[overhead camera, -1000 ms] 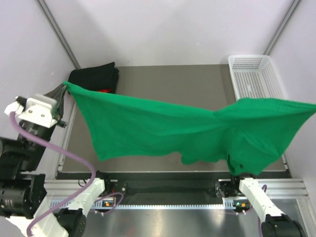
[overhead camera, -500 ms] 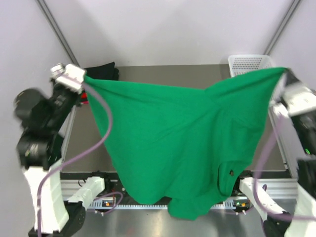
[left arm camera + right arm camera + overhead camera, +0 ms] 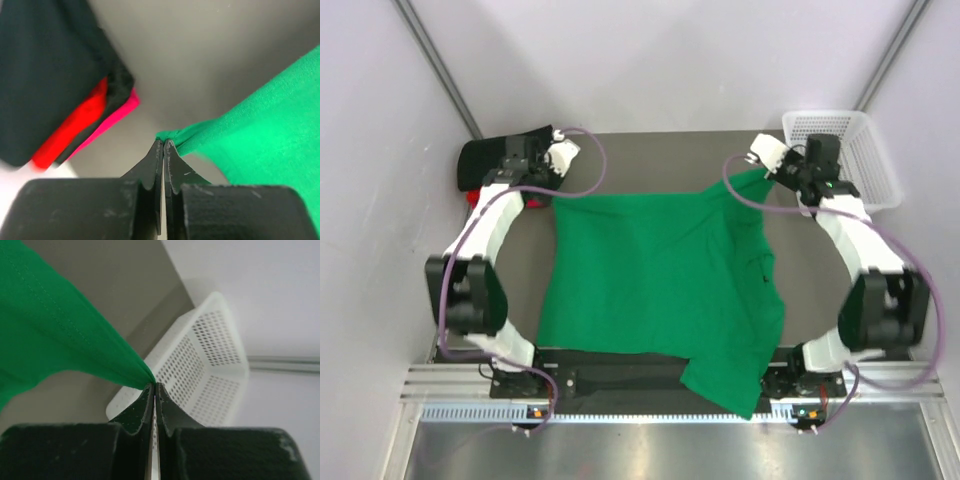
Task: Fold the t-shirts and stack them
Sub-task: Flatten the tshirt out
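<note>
**Status of the work**

The green t-shirt [image 3: 650,270] hung spread from both grippers, its far edge held above the table [image 3: 650,155], with its two far corners drawn out towards the far left and far right. Its near edge overhung the near side of the table. The near-right portion was bunched and doubled over (a sleeve appeared to be turned inward on that side).

**Gripper condition**

- The left gripper [image 3: 163,148] had its fingers pressed together on the far-left corner of the green cloth. Only a small tuft of fabric showed at the tips.
- The right gripper [image 3: 154,388] was likewise clamped on the far-right corner. The cloth ran taut away from its tips, and the white mesh basket [image 3: 200,370] stood just beyond them.

**Completed items**

At the far-left corner of the table the black t-shirt [image 3: 45,75] lay as a compact bundle on top of the red t-shirt [image 3: 75,131], of which only an edge protruded. Judged from this arrangement, these two garments were already folded and stacked.

**Outstanding items**

No fold had yet been made in the green t-shirt; it was only held spread out. The remaining work would probably be:

1. Lower and release the corners.
2. Smooth the bunched near-right portion.
3. Fold the garment down to the footprint of the stack.
4. Place it on the black t-shirt.
</note>
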`<state>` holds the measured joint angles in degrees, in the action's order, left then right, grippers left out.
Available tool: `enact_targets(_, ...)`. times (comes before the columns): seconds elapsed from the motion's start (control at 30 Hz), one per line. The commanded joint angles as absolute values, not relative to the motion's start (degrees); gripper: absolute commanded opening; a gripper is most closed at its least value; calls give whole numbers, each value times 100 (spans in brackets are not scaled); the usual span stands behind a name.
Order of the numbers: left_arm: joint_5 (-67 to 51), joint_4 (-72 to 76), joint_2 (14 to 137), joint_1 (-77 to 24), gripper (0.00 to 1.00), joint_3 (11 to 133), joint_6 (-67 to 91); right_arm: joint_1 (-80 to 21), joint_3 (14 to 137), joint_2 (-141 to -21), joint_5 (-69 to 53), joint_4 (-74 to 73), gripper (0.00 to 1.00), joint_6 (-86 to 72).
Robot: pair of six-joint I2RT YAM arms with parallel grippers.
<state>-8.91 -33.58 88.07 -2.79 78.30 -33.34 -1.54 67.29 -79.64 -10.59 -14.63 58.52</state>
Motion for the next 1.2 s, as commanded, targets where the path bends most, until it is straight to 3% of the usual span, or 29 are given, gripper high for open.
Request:
enact_targets(0.0, -809, -2733, 9649, -272, 0, 8400, -3524, -44, 7487, -8918, -1072, -703, 0, 6082)
enact_targets(0.37, -326, -2663, 11828, -316, 0, 10114, -3638, -88, 10448, -12073, -949, -1221, 0, 5634)
enact_targets(0.6, -158, -2461, 12410, -316, 0, 10555, -3560, -255, 12013, -13191, -703, -1328, 0, 5678)
enact_targets(1.17, -105, -1986, 13737, -325, 0, 12462, -3445, -589, 12726, -14045, -141, -817, 0, 5827)
